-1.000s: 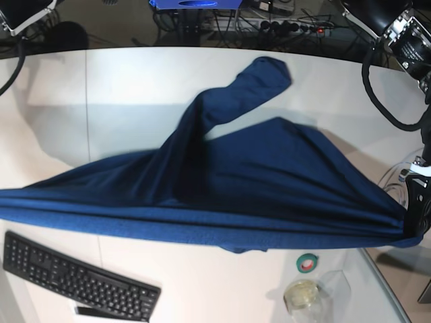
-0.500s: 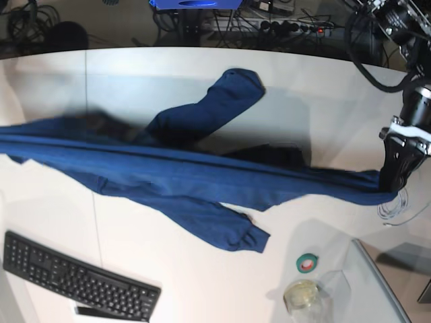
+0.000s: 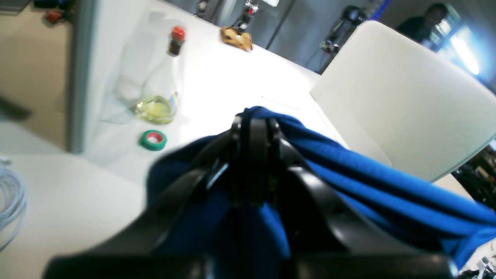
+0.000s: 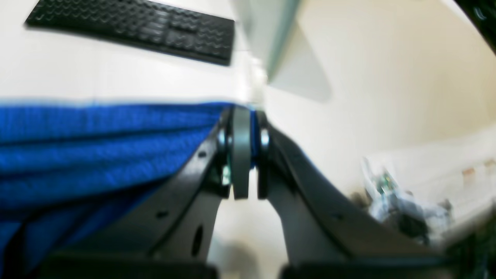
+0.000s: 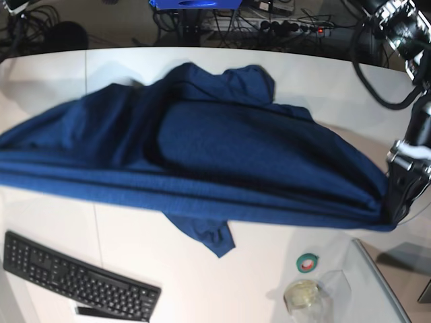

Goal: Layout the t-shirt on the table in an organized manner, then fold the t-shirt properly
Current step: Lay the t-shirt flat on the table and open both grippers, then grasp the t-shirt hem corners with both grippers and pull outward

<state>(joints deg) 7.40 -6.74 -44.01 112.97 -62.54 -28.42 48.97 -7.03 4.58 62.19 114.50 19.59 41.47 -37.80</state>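
Fingers of the left gripper, two in number, are clenched on one end of the t-shirt; the blue cloth bunches around and over their tips in the left wrist view. In the base view this gripper stands at the right edge of the counter, with the cloth gathered to a narrow point at it. Fingers of the right gripper, also two, are pressed together on the opposite end of the t-shirt, a fold of blue fabric pinched between them; this gripper itself lies outside the base view, where the cloth runs off the left edge.

One t-shirt is present. It spans the white counter from left to right, pulled into long horizontal folds along its near edge, while its broad middle billows toward the far side. One sleeve hangs below the near edge and lies on the counter; a second sleeve-like lobe shows at the far side.

Other items, one of each: a black keyboard at the near left, apart from the cloth; a roll of green tape and a clear glass bottle holding a little yellowish liquid at the near right. In the left wrist view the bottle shows a red cap and stands just beyond the tape. A coil of white cable lies at the counter's right end.
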